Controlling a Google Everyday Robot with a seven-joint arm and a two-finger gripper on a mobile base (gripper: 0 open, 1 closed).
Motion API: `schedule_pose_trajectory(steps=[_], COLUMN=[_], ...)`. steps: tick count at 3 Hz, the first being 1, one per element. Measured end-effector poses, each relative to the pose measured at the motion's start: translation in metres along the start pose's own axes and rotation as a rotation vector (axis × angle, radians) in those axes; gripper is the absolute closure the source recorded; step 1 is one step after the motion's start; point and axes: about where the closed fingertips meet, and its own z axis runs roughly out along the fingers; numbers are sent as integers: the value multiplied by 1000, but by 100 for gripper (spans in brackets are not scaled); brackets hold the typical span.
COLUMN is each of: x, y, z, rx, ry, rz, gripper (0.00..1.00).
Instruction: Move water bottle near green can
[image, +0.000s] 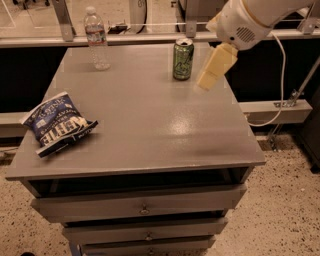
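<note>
Gripper (216, 67) hovers just right of green can (183, 59); jaws open. Water bottle (97, 39) upright, counter (150, 130) far-left, well apart.

The water bottle (96, 39) stands at the far left corner of the surface (150, 125). The can (183, 60) also stands near the far edge, right of centre, well apart from the water bottle. The claw (207, 79) hangs above the surface just right of the can. A chip bag (56, 123) lies by the left edge, nearer the front. Beneath the surface sit stacked drawers (144, 207).
</note>
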Motion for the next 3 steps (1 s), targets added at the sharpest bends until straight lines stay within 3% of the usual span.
schedule_pose_trajectory(steps=[1, 2, 3], x=[-53, -63, -87], y=[-11, -15, -27], z=[23, 35, 62], rx=[-4, 2, 16], ry=[-80, -119, -214], rz=[-2, 3, 14], gripper=[0, 0, 0])
